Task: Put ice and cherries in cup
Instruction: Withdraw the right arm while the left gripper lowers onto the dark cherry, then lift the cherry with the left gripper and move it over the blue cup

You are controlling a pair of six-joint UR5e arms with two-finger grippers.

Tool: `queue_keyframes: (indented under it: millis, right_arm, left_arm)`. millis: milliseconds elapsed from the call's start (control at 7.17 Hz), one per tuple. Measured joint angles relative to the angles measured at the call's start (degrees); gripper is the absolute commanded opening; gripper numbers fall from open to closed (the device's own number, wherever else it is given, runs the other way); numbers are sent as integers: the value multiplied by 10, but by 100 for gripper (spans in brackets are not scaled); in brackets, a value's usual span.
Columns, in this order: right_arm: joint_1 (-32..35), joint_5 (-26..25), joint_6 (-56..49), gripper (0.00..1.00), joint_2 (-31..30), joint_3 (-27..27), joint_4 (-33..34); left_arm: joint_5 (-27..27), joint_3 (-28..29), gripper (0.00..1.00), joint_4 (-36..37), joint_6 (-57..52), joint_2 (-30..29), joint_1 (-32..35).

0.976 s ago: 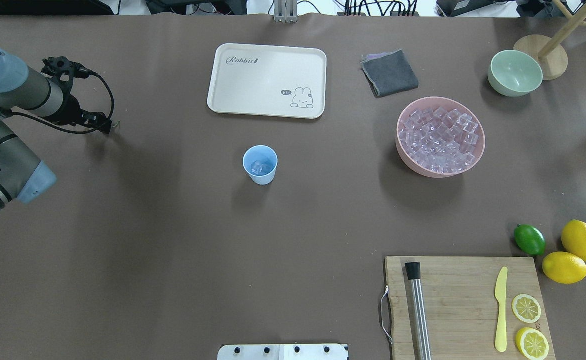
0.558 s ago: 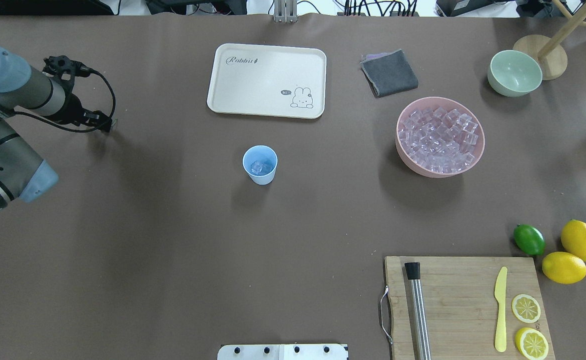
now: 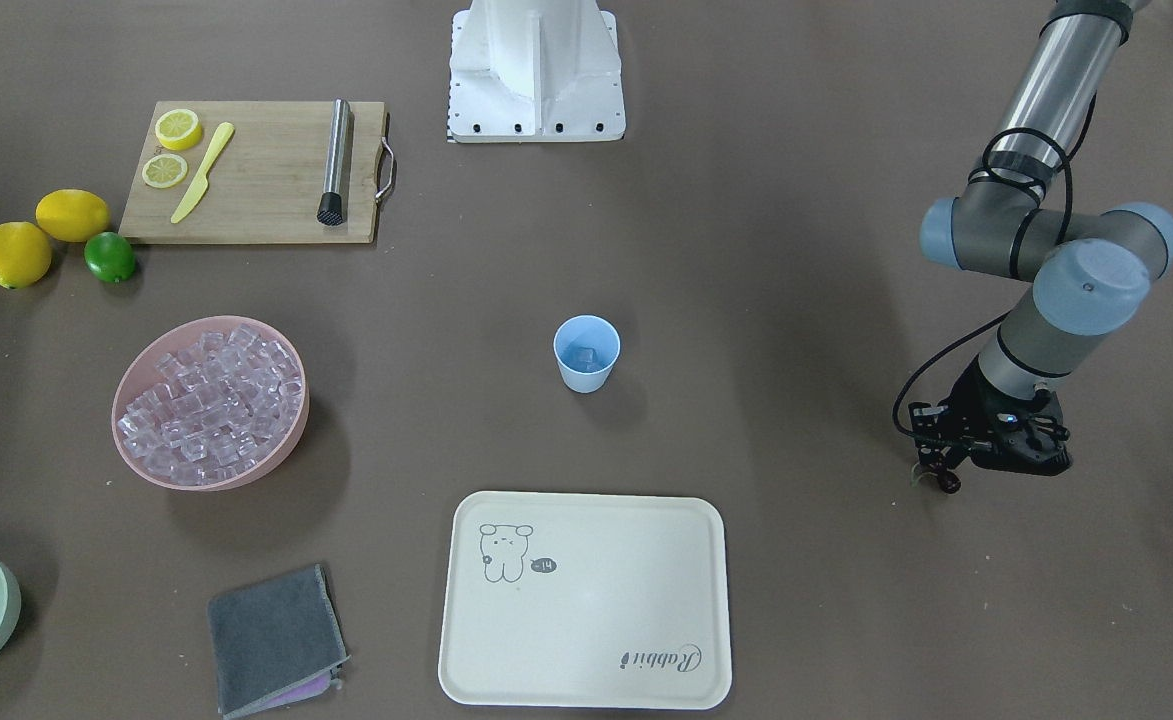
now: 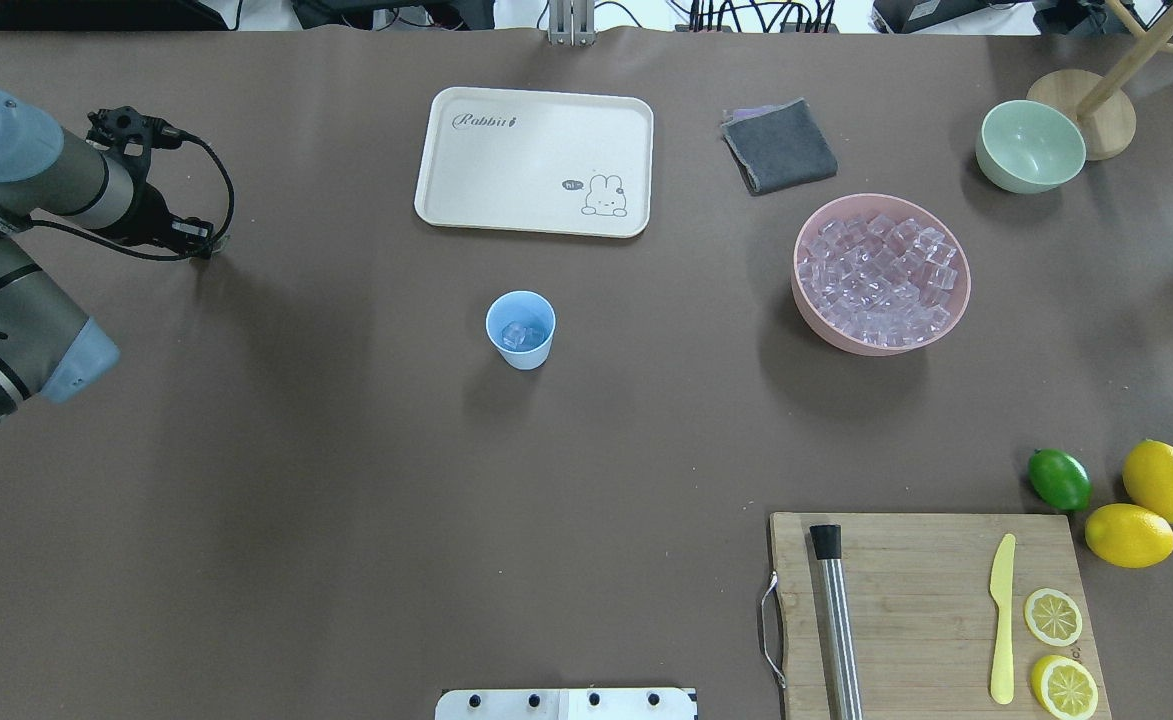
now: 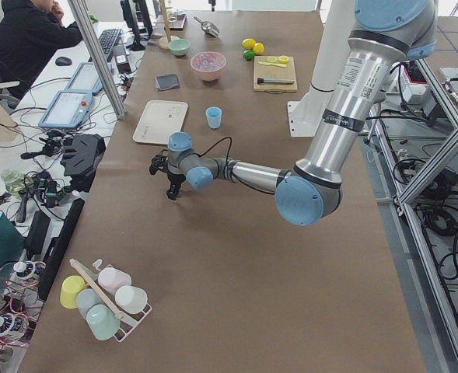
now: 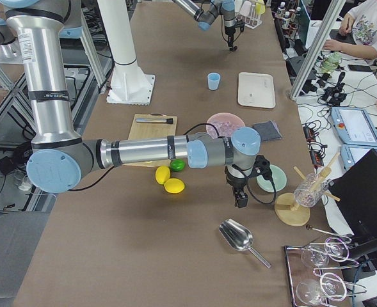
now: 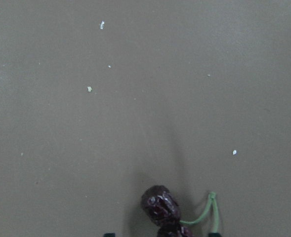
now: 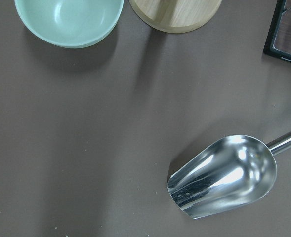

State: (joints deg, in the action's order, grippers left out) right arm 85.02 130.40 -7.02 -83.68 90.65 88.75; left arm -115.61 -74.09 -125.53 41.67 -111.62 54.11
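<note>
The light blue cup [image 4: 521,330] stands mid-table with a few ice cubes [image 4: 516,336] in it. Many more ice cubes [image 4: 881,278] fill the pink bowl [image 4: 797,285] to its right. My left gripper [image 4: 214,242] hangs far left of the cup, close above the table. It is closing on the dark red cherries [image 7: 160,207], whose green stems stick out to one side. The cherries also show at its fingertips in the front view [image 3: 946,484]. My right gripper [image 6: 240,199] hovers near the table's right end; I cannot tell whether it is open or shut.
A cream tray [image 4: 534,160] lies behind the cup and a grey cloth [image 4: 779,145] to its right. A pale green bowl [image 4: 1031,145] and a steel scoop [image 8: 224,175] sit at the far right. A cutting board [image 4: 926,610], a lime [image 4: 1059,479] and lemons are front right.
My left gripper has drifted slightly left and away from the robot; the pale stem at its tip moved with it. The cup and bowls have not moved.
</note>
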Motion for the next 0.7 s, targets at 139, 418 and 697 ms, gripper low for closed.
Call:
queue_keyframes:
  millis: [139,418,697]
  right_arm:
    - [0,0,0,99,-3,1,0]
    - [-1,0,1,99,-5,2,-1]
    - [-1,1,1,99,-7,4,-1]
  left_arm:
    - [-1,-2,0,-2,13,0,0]
    - [-9,-25,0,2,30,3,3]
    - [-40,-76,0,17,34,1,22]
